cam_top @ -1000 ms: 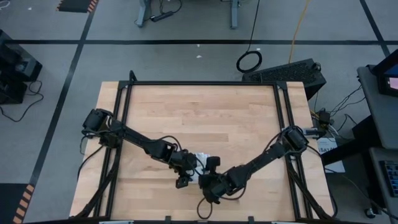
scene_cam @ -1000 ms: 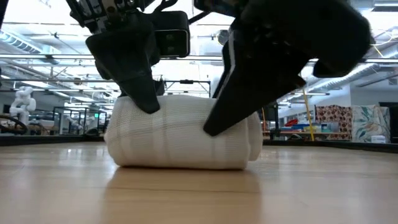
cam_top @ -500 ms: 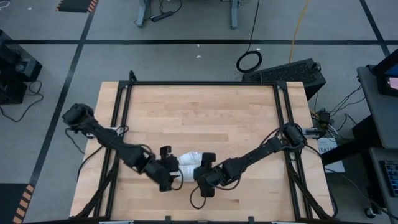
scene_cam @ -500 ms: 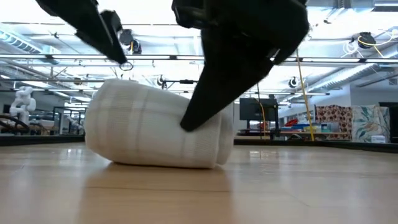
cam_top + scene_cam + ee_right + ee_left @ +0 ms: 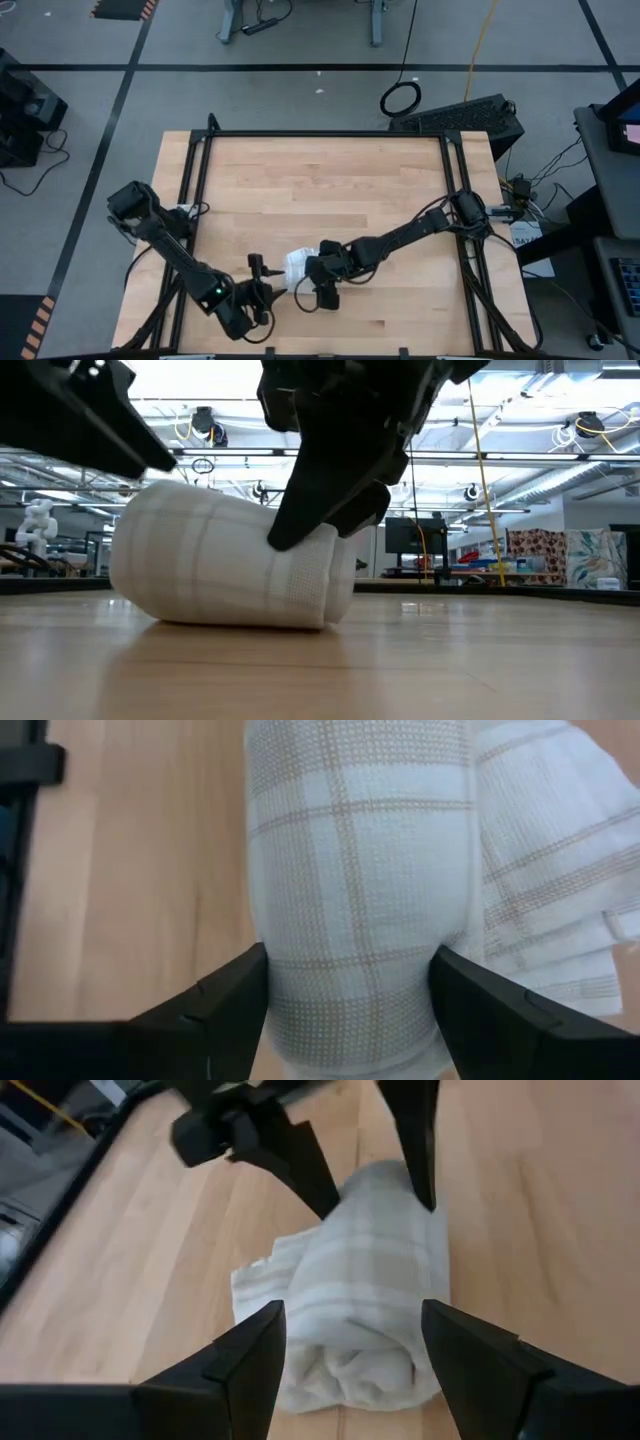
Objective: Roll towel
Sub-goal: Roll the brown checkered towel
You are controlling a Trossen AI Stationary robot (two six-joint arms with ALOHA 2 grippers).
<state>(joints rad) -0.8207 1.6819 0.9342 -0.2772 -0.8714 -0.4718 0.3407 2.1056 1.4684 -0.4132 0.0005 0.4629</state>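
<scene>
Left claw (image 5: 262, 290) backed off; rolled towel (image 5: 296, 266) lies on wooden table (image 5: 320, 180).

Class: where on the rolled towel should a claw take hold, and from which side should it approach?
Grip the thin white checked cloth towel across the middle of its roll, from above, fingers straddling the curved sides. It lies as a sideways cylinder on the wooden table; the ends show loose folds, so pinching there would probably unroll it.

Wooden table (image 5: 320, 180) on grey floor (image 5: 300, 95) crossed by black tape lines; coiled cable (image 5: 400, 98) at 12 o'clock; ceiling strip lights (image 5: 560, 410) overhead.
</scene>
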